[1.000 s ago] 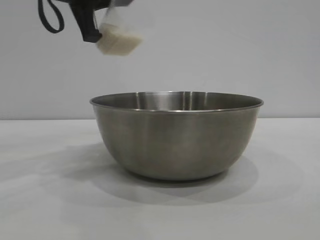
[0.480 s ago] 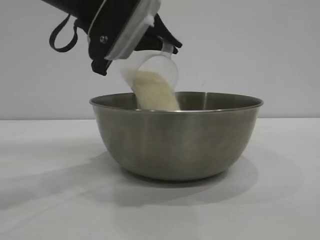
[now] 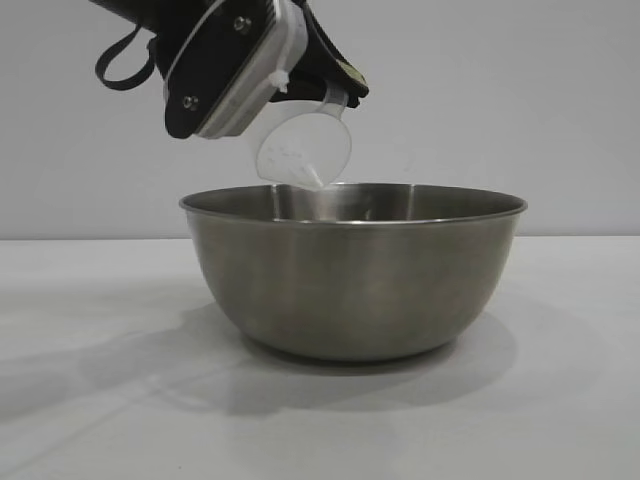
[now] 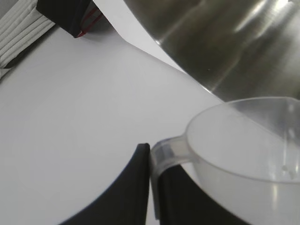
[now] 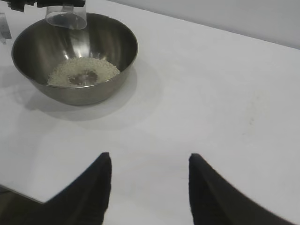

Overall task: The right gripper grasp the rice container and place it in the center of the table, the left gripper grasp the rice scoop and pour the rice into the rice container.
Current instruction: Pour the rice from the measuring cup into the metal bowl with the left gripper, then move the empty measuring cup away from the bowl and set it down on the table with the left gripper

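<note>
White tabletop (image 3: 90,400), task nearly complete: my left hand (image 4: 151,187), clamped on the handle of the tipped, almost empty scoop (image 3: 300,150), hovers over the bowl (image 3: 352,275) at centre holding the rice (image 5: 83,72), while my right hand (image 5: 149,187) waits half open, empty.

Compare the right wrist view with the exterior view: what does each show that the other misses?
Only the right wrist view looks down into the rice container, showing the rice heaped on its bottom with a bare patch in the middle; it also shows the right gripper open, low over the table, well clear of the bowl. The exterior view shows more of the left gripper, shut on the handle of the rice scoop, which is tipped mouth-down above the rim and nearly empty. Both show scoop, bowl and white table.
</note>
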